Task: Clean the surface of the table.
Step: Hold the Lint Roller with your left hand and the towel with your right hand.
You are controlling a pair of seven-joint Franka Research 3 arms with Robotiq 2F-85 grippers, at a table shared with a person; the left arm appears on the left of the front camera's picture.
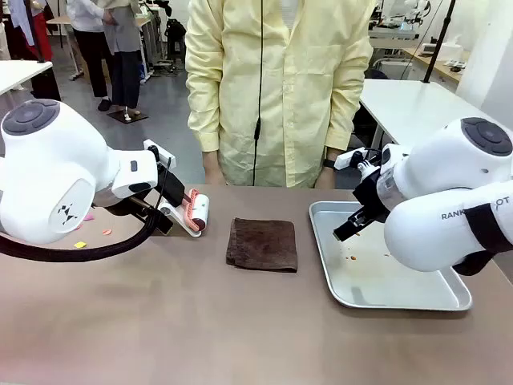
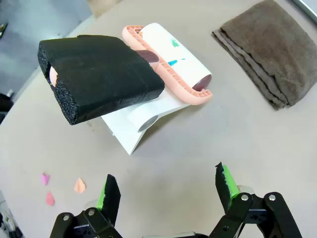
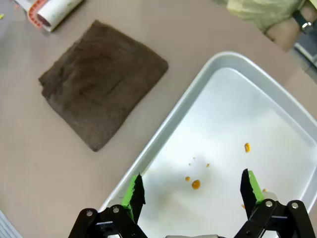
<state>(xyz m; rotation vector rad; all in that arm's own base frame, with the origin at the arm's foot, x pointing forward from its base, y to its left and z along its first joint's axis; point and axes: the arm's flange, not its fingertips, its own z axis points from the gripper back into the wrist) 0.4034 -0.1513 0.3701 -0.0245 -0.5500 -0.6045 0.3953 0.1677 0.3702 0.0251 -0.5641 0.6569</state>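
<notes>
Brown-taupe and matte, the table (image 1: 200,321) spreads beneath both arms and carries everything in play. The left claw (image 2: 166,178) hangs over it with its fingers spread wide and nothing between them. Straight ahead of its tips lies a lint roller (image 2: 171,62), pink-framed with a white roll, propped on a white holder (image 2: 133,124). Its thick black foam handle (image 2: 99,79) points ahead and to the claw's left. A few pink and orange paper scraps (image 2: 79,185) lie on the bare top just beside the left finger. A folded brown cloth (image 2: 270,54) rests farther ahead to the right. The right claw (image 3: 192,179) is equally agape and empty, poised above one corner of a silver tray (image 3: 163,144) that holds orange crumbs (image 3: 195,184).

Picking up the roller looks like the step in hand. To do it well, the left claw should probably centre on the foam handle and close across its thinner side so the pads bite squarely. It should then lift clear of the holder, keep the sticky roll off the cloth, and head for the scraps.
</notes>
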